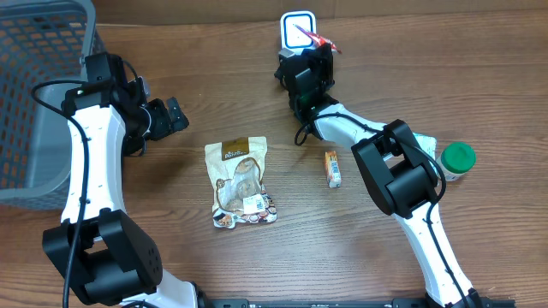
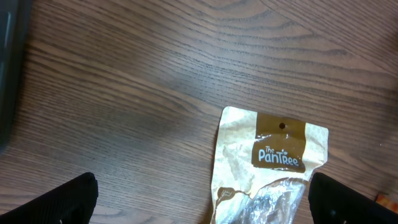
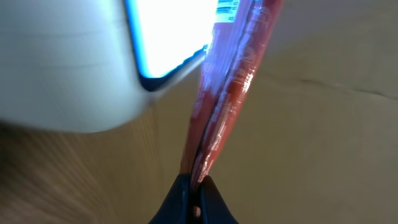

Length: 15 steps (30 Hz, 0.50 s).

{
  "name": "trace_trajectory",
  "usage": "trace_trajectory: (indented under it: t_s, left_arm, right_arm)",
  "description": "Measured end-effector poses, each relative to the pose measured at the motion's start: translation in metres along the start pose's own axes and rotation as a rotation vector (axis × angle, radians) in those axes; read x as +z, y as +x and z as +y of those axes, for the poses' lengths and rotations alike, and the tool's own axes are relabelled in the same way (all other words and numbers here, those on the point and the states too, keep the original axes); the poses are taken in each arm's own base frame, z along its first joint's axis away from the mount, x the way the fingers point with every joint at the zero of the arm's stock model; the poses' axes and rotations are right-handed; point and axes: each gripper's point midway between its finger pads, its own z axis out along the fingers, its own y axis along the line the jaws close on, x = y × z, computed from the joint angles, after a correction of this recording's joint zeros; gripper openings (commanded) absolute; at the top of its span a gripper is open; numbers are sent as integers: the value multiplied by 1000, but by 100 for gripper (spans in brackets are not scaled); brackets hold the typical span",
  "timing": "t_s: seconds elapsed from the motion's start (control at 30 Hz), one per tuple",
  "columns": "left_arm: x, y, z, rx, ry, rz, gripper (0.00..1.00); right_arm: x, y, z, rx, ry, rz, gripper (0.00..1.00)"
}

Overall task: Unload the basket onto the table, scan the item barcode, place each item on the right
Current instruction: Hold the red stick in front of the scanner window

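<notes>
My right gripper (image 1: 313, 53) (image 3: 194, 185) is shut on a thin red packet (image 1: 322, 40) (image 3: 231, 87), pinching its near end. The packet is held slanting over the white scanner (image 1: 297, 28) (image 3: 81, 62), whose lit face glows bright; a white label with print shows at the packet's far end, next to that face. My left gripper (image 1: 175, 115) (image 2: 202, 202) hangs open over the table at the left, its dark fingertips (image 2: 68, 202) wide apart. Below it lies a brown and cream snack pouch (image 1: 241, 180) (image 2: 273, 165), flat on the wood, untouched.
A grey mesh basket (image 1: 34, 85) fills the far left corner. A small orange bar (image 1: 332, 168) lies right of the pouch. A green-lidded jar (image 1: 456, 159) stands at the right, beside my right arm's elbow.
</notes>
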Motion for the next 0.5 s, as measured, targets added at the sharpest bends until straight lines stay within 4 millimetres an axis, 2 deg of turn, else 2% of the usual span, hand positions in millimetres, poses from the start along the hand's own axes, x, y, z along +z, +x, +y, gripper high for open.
trace_trajectory:
  t_s: [0.1,0.17,0.33,0.4,0.5]
  left_arm:
    - [0,0,0,0,0,0,100]
    - [0,0,0,0,0,0,100]
    - [0,0,0,0,-1,-1,99]
    - [0,0,0,0,0,0,99]
    - [0,0,0,0,0,0,99]
  right_arm:
    - [0,1,-16,47,55,11,4]
    - [-1,2,-15,37,54,14,4]
    - [-2,1,22,-146,-72,1,4]
    - [-4,0,31,-178,-99,-8,4]
    - [-5,-2,32,-182,-102,-14,4]
